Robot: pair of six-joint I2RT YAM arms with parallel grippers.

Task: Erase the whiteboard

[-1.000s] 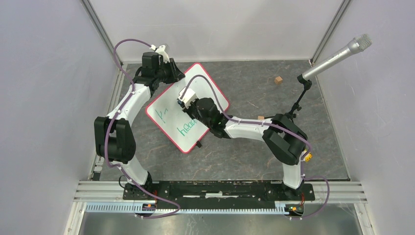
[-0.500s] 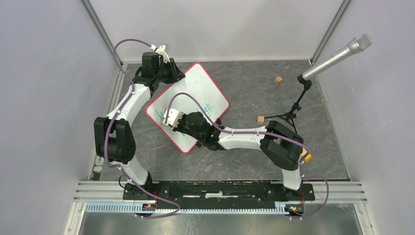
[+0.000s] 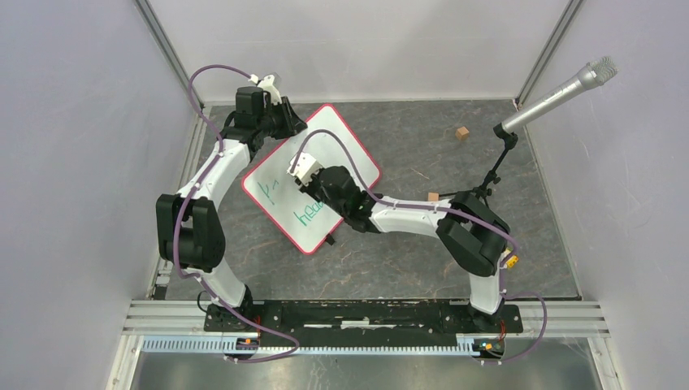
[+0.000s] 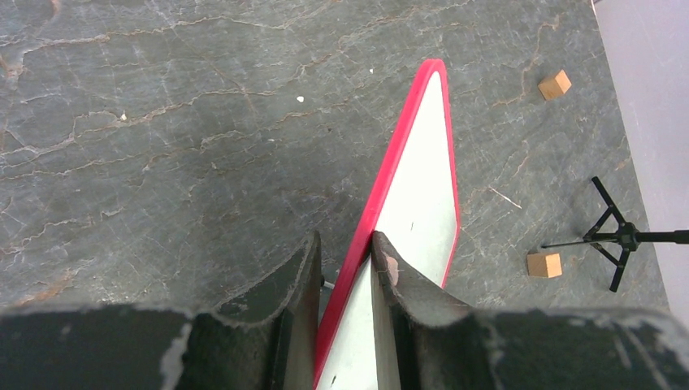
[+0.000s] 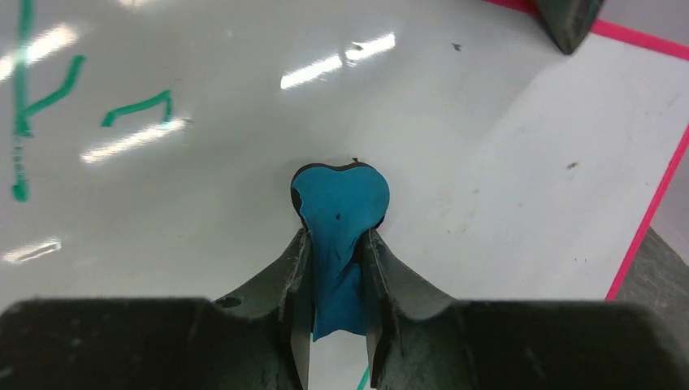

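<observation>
The whiteboard [image 3: 348, 153], white with a red rim, lies tilted on the grey floor. Green handwriting [image 3: 309, 214] shows on its near half. My left gripper [image 3: 292, 127] is shut on the board's far-left rim; in the left wrist view [image 4: 345, 242] its fingers clamp the red edge of the board [image 4: 418, 187]. My right gripper [image 3: 300, 174] is over the middle of the board, shut on a blue cloth [image 5: 341, 197] pressed on the white surface [image 5: 487, 146]. Green strokes [image 5: 49, 89] lie to the cloth's left.
Two small wooden cubes [image 3: 461, 133] [image 3: 433, 197] lie right of the board. A microphone [image 3: 562, 92] on a black tripod stand [image 3: 487, 183] stands at the right. White walls enclose the floor. The cubes [image 4: 556, 84] [image 4: 543, 264] and tripod [image 4: 621, 237] also show in the left wrist view.
My right gripper swept down toward the board's near-left part, then came back up to the middle. The left arm and the board have not moved.
</observation>
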